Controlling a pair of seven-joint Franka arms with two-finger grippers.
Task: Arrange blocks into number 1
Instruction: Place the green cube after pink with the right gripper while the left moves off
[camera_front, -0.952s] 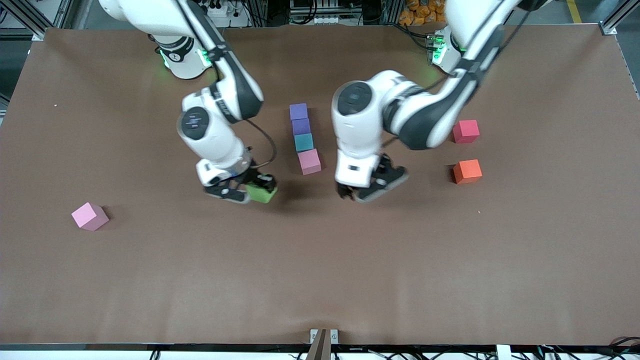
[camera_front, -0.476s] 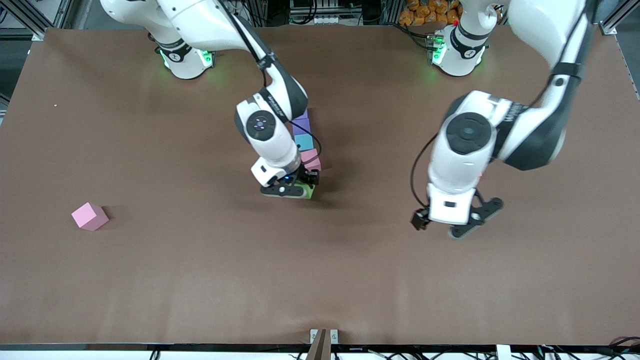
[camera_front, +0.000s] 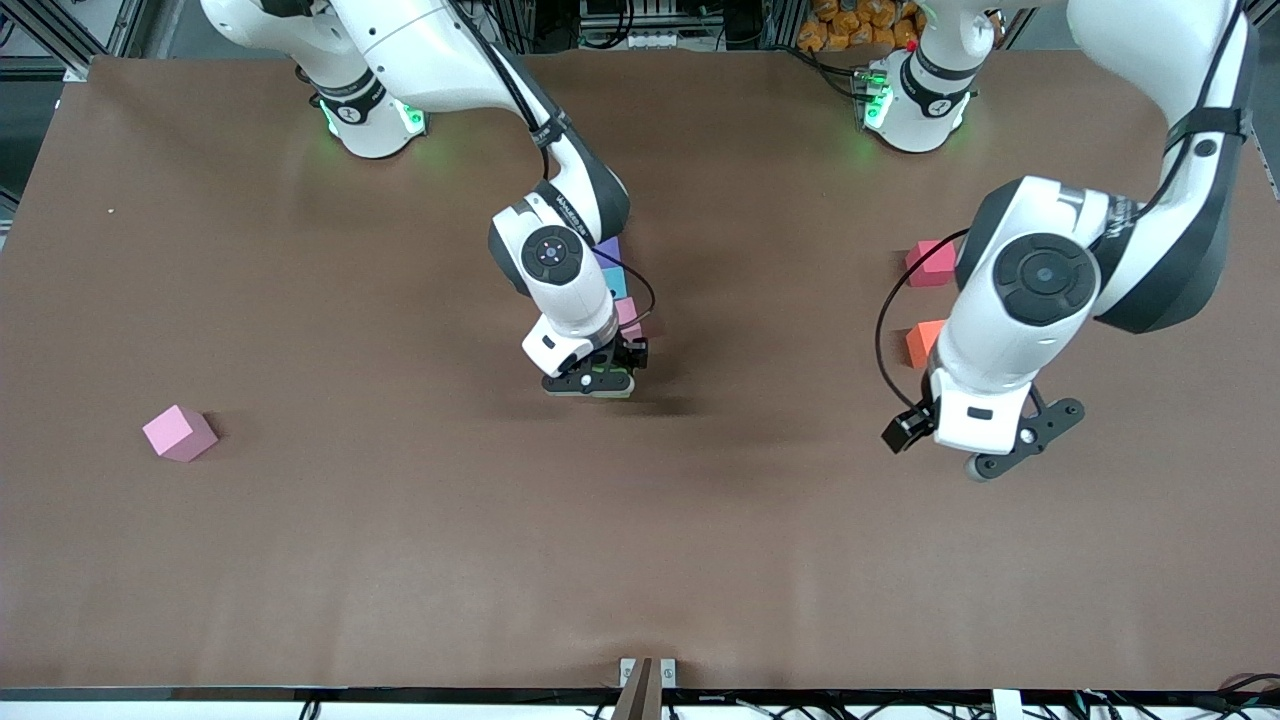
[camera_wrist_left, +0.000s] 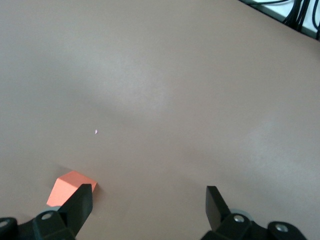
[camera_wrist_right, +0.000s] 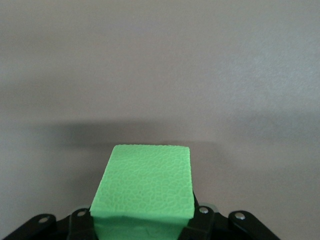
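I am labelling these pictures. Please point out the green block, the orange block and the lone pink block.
green block (camera_wrist_right: 145, 185), right wrist view, top face.
orange block (camera_front: 922, 340), front view, visible top face.
lone pink block (camera_front: 178, 431), front view, top face.

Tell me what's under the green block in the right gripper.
Bare brown table lies around the green block, held shut in the right gripper. The spot directly beneath is covered by the block.
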